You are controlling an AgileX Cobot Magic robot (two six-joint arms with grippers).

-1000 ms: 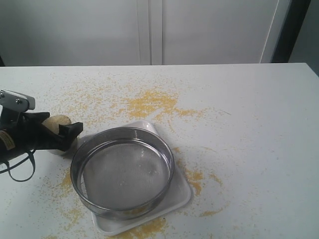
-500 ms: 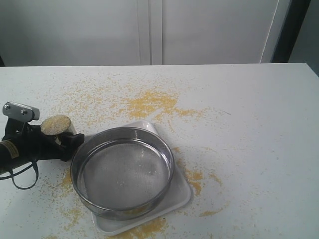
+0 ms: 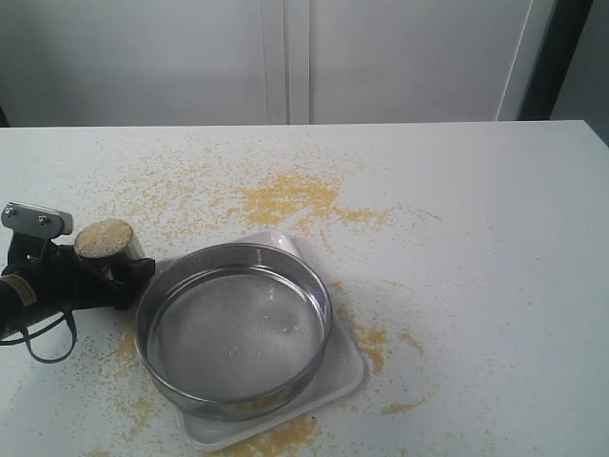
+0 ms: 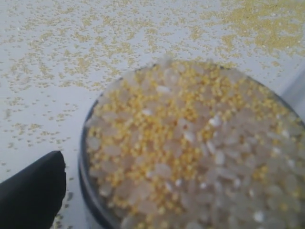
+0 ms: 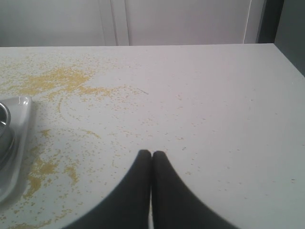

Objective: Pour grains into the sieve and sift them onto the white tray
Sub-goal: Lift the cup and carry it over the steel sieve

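A white table (image 3: 495, 248) fills most of the exterior view, backed by pale wall panels (image 3: 285, 57) and strewn with scattered meal (image 3: 285, 195), thickest at upper centre. The white tray (image 3: 350, 373) lies lower centre, mostly hidden under the sieve (image 3: 322, 290) standing on it, whose mesh is nearly bare. At the left edge, the left gripper (image 3: 116, 265) is open around a cup (image 4: 84, 181), upright just beside the sieve's rim, and its arm runs out of frame. The grains (image 4: 190, 143) heap the cup, small yellow beads among larger pale kernels. The right gripper (image 5: 151, 155), fingers pressed together, shows only in its wrist view.
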